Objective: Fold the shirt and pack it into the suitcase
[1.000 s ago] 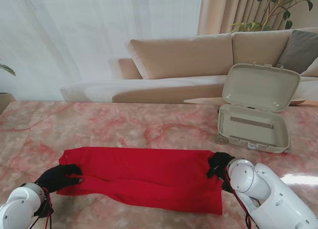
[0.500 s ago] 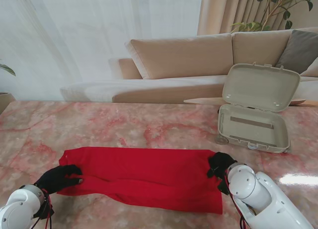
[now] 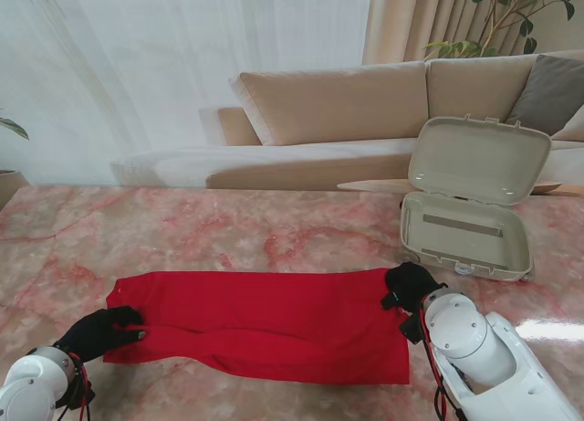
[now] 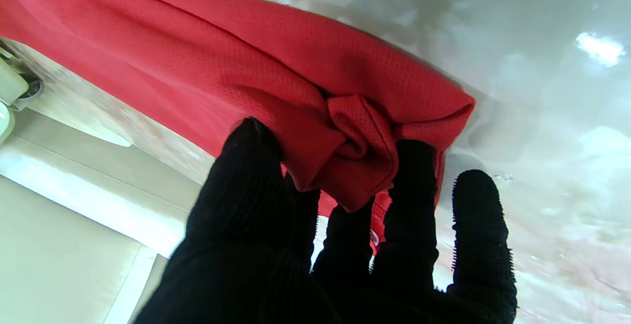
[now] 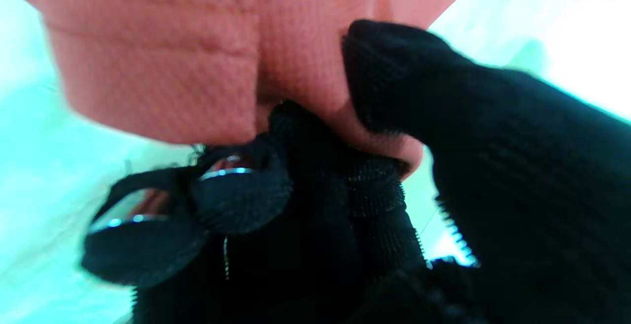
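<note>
both hands (image 3: 102,331) (image 3: 408,284) pulled apart, shirt (image 3: 265,325) ends pinched in fingers (image 4: 414,166).

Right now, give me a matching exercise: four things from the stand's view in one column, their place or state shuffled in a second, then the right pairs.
1. shirt
2. suitcase
3. left hand
4. right hand

A. lid open, on the table's right
B. grips the shirt's right end
C. lies stretched out, red
D. grips the shirt's left end

Pairs: 1-C, 2-A, 3-D, 4-B
</note>
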Motion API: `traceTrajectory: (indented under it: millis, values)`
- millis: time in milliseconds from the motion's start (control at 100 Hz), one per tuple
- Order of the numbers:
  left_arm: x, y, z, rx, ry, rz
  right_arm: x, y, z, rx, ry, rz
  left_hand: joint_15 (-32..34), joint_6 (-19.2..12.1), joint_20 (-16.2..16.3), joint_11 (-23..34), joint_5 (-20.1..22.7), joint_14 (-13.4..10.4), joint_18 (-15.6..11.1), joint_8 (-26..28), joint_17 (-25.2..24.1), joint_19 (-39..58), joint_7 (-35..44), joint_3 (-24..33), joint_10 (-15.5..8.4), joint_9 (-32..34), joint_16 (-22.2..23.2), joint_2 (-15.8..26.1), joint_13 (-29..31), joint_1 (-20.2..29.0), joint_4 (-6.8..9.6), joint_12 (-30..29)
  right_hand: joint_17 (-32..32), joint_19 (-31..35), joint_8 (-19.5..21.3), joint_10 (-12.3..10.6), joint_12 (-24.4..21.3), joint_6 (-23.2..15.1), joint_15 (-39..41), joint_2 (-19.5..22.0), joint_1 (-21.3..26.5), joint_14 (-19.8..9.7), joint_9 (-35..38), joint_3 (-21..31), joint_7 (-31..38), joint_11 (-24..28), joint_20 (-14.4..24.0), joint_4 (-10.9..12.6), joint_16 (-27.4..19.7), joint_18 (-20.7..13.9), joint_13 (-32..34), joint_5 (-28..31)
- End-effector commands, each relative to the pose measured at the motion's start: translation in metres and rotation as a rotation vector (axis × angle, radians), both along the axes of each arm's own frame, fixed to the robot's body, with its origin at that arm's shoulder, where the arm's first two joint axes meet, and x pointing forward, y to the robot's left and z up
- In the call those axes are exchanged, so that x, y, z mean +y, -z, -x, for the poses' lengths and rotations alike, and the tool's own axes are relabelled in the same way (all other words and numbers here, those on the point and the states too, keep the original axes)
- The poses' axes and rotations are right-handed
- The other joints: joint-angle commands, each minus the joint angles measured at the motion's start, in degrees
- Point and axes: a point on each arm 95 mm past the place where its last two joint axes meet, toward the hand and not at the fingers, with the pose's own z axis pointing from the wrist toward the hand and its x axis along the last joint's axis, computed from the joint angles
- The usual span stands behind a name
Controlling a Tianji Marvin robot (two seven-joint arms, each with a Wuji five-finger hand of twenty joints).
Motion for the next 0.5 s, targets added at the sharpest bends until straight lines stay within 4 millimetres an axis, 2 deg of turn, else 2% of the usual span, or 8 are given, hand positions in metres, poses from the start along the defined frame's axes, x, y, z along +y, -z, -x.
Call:
traceTrajectory:
  millis: [0, 80, 120, 170, 290, 320, 380, 490]
  values:
    - [0.008, 0.023, 0.013, 0.084, -0.015, -0.010, 0.001, -0.006, -0.001, 0.001, 0.002, -0.025, -6.5, 1.0, -0.2, -1.0, 0.5, 5.4, 0.7, -0.3, -0.4, -0.5, -0.6, -0.9, 3.2, 0.2, -5.2, 1.3, -1.0, 0.0, 1.25, -0.8, 3.2, 5.2, -0.3, 5.4, -0.7, 0.6, 3.3, -2.6, 3.9, -8.6, 3.4, 5.0, 3.8, -0.5, 1.1, 2.2, 1.4, -5.7, 2.2, 2.8]
    - [0.009, 0.025, 0.013, 0.099, -0.007, -0.012, 0.002, -0.009, -0.003, -0.005, 0.013, -0.052, -6.5, 1.1, -0.2, -1.0, 0.4, 5.4, 0.8, -0.3, -0.4, -0.5, -0.6, -0.9, 3.2, 0.1, -5.2, 1.2, -0.9, 0.1, 1.27, -0.8, 3.3, 5.7, -0.3, 6.4, -0.7, 1.1, 3.7, -3.1, 4.2, -8.5, 3.4, 5.2, 3.6, -0.7, 1.3, 2.0, 1.6, -6.0, 2.2, 3.0]
    - [0.009, 0.027, 0.012, 0.105, -0.003, -0.010, 0.002, -0.011, -0.004, -0.005, 0.017, -0.067, -6.5, 1.1, -0.2, -0.9, 0.3, 5.5, 0.7, -0.4, -0.4, -0.5, -0.7, -0.9, 3.3, 0.2, -5.2, 1.3, -1.0, 0.1, 1.28, -0.8, 3.4, 5.9, -0.2, 5.7, -0.6, 1.1, 3.9, -3.0, 4.2, -8.6, 3.4, 5.2, 3.6, -0.6, 1.4, 1.9, 1.7, -6.2, 2.2, 3.0]
    - [0.008, 0.029, 0.011, 0.113, 0.004, -0.005, 0.003, -0.013, -0.004, -0.009, 0.026, -0.086, -6.5, 1.2, -0.2, -0.9, 0.2, 5.5, 0.8, -0.4, -0.4, -0.5, -0.7, -0.9, 3.3, 0.1, -5.2, 1.3, -1.0, 0.1, 1.30, -0.8, 3.6, 6.8, -0.2, 6.6, -0.6, 1.4, 4.4, -3.1, 4.5, -8.6, 3.4, 5.2, 3.5, -0.7, 1.9, 2.0, 1.9, -6.7, 2.2, 3.0]
    - [0.003, 0.033, 0.009, 0.133, 0.025, 0.008, 0.005, -0.017, -0.006, -0.015, 0.040, -0.131, -6.4, 1.2, -0.2, -0.9, 0.1, 5.4, 0.7, -0.4, -0.5, -0.5, -0.7, -0.9, 3.3, 0.1, -5.2, 1.2, -1.0, 0.2, 1.31, -0.8, 3.7, 7.5, -0.1, 7.0, -0.3, 1.8, 4.9, -2.5, 4.9, -8.9, 3.1, 5.1, 3.4, -0.7, 2.2, 2.6, 2.1, -7.5, 2.2, 2.9]
    - [0.002, 0.035, 0.009, 0.137, 0.030, 0.012, 0.005, -0.018, -0.006, -0.016, 0.043, -0.140, -6.4, 1.2, -0.2, -0.9, 0.1, 5.5, 0.8, -0.4, -0.5, -0.5, -0.7, -0.8, 3.2, 0.1, -5.2, 1.2, -1.0, 0.2, 1.32, -0.8, 3.7, 7.6, 0.0, 7.0, -0.3, 1.8, 5.1, -2.3, 5.0, -9.1, 3.1, 4.7, 3.4, -0.7, 2.3, 3.0, 2.2, -7.7, 2.2, 2.9]
    - [-0.001, 0.036, 0.008, 0.144, 0.040, 0.019, 0.006, -0.020, -0.007, -0.022, 0.049, -0.150, -6.4, 1.3, -0.2, -0.8, 0.1, 5.5, 0.8, -0.4, -0.5, -0.5, -0.7, -0.8, 3.2, 0.1, -5.2, 1.3, -1.1, 0.2, 1.32, -0.8, 3.7, 7.6, 0.2, 7.3, -0.2, 2.5, 5.1, -1.3, 5.4, -9.1, 2.9, 2.8, 3.2, -0.7, 2.7, 6.0, 2.3, -7.8, 2.2, 2.7]
    - [-0.006, 0.039, 0.007, 0.152, 0.060, 0.028, 0.006, -0.025, -0.009, -0.039, 0.048, -0.154, -6.4, 1.3, -0.2, -0.8, 0.1, 5.5, 0.7, -0.4, -0.5, -0.4, -0.6, -0.9, 3.2, 0.0, -5.2, 1.3, -1.1, 0.2, 1.32, -0.8, 3.8, 7.8, 0.2, 7.4, -0.1, 2.7, 5.2, -0.7, 5.4, -9.2, 2.7, 2.5, 3.1, -0.6, 2.8, 6.5, 2.3, -8.0, 2.2, 2.7]
